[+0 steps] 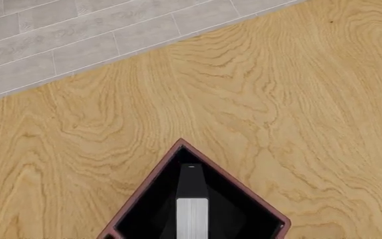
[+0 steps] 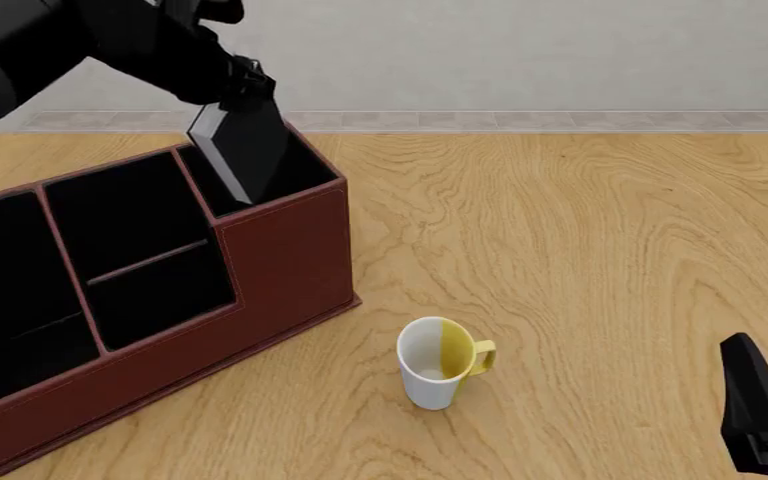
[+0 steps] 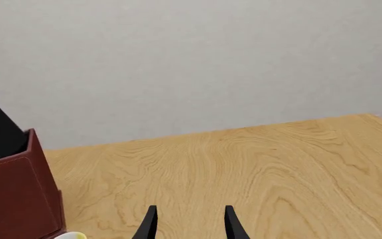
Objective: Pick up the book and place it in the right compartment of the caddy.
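Note:
The black book (image 2: 241, 152) stands tilted with its lower part inside the right compartment (image 2: 307, 172) of the reddish-brown caddy (image 2: 157, 345). My left gripper (image 2: 241, 90) is shut on the book's top edge. In the left wrist view the book (image 1: 192, 185) shows edge-on with its white pages, down inside the black-lined cell (image 1: 147, 211); the fingers do not show there. My right gripper (image 3: 191, 221) is open and empty, low at the near right of the table, far from the caddy.
A half-white, half-yellow mug stands just in front of the caddy's right end. The caddy's wider cell with a shelf (image 2: 137, 265) lies left of the right compartment. A grey wall runs behind the table's far edge.

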Controlling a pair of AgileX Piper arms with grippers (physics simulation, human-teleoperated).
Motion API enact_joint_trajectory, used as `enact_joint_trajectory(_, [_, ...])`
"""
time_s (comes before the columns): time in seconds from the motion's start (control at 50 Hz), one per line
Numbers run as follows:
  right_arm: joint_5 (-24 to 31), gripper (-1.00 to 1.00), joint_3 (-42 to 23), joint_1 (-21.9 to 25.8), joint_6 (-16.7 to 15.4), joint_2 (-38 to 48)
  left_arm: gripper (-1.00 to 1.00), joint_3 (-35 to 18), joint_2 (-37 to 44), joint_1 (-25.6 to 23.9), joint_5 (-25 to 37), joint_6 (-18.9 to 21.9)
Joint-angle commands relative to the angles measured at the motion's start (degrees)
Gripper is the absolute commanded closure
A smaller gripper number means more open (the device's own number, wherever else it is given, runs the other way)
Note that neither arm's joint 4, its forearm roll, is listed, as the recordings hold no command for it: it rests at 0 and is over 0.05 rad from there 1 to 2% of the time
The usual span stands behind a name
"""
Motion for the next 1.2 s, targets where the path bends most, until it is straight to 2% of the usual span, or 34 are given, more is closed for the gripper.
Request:
enact_joint_trajectory(0.02, [-0.1, -1.00, 0.0, 0.0, -0.1, 0.0, 1.00, 1.6, -0.5, 0.3, -1.8, 0.7])
enact_joint_trajectory(0.88, [0.0, -1.00, 0.0, -0.5, 0.0, 0.0, 1.00, 5.0, 2.9, 1.1, -5.6, 2.5])
enact_joint_trajectory(0.98, [0.0, -1.00, 0.0, -0.5, 0.1, 0.0, 1.00, 4.7, 3.3, 1.2, -6.0, 1.6])
enact_joint_trajectory(1.2, [0.1, -1.00, 0.0, -0.5, 0.0, 0.0, 1.00, 7.5, 3.4, 1.0, -7.6, 2.5])
